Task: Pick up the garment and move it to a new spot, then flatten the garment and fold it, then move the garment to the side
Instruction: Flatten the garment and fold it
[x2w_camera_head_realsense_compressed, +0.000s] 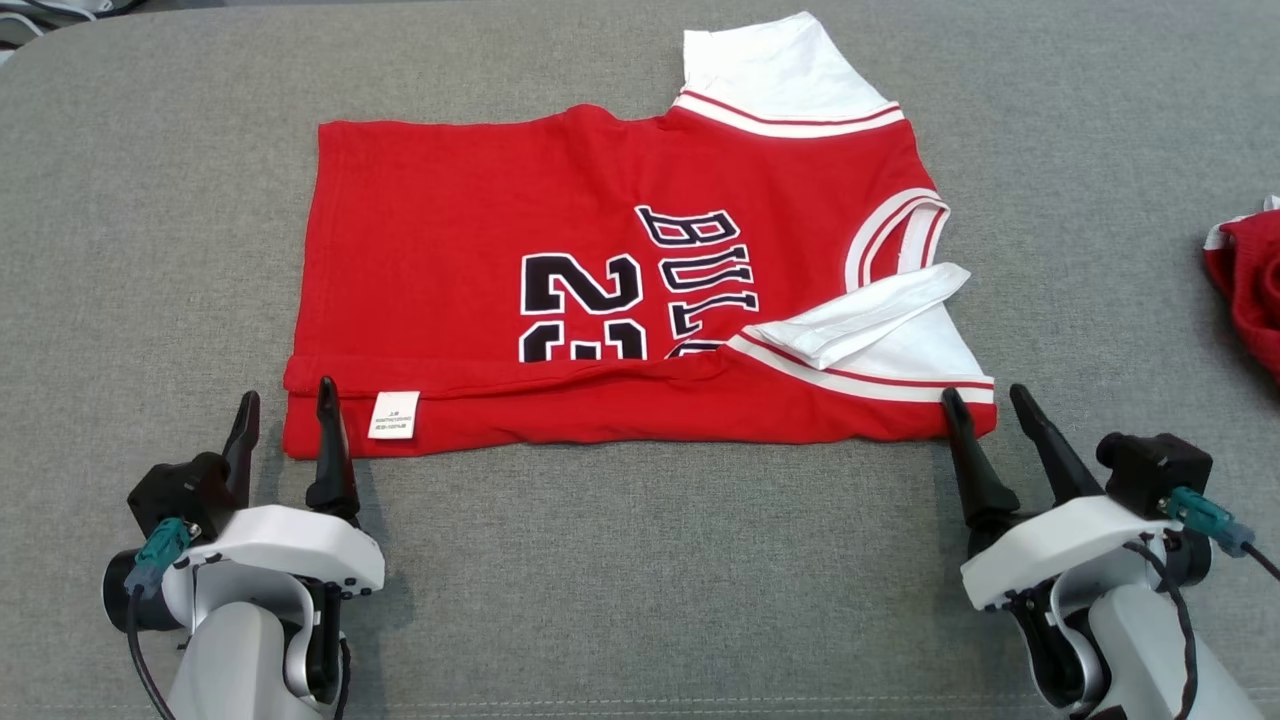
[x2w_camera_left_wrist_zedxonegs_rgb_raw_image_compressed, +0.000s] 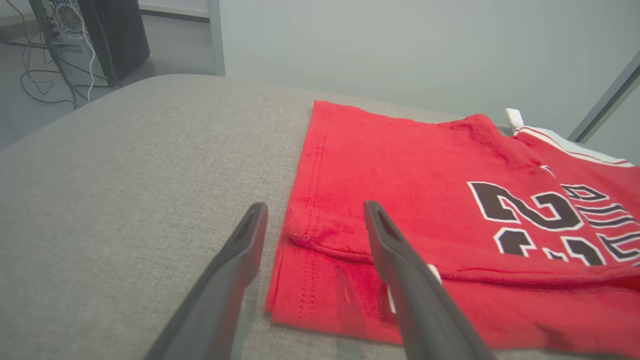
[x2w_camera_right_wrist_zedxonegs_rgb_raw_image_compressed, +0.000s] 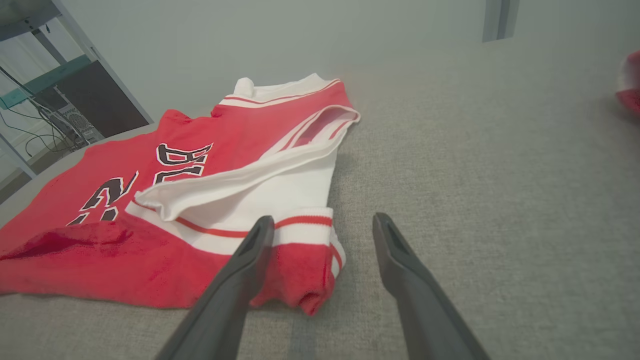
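Grey cloth surface (x2w_camera_head_realsense_compressed: 640, 560) carried the red garment (x2w_camera_head_realsense_compressed: 560, 230) at its middle, near edge doubled over. The left gripper (x2w_camera_head_realsense_compressed: 287, 390) and right gripper (x2w_camera_head_realsense_compressed: 984, 390) stood wide and empty at the fold's two corners, seemingly placed for that fold. Folding hid the lower print, and another red item (x2w_camera_head_realsense_compressed: 1250, 280) was cut off rightward.

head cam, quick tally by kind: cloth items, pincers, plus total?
Cloth items: 2 (red jersey laid out in the middle; red-and-white cloth cut off at the right edge)
Pincers: 2 (left pincer and right pincer, both open at the jersey's near edge)
Total: 4
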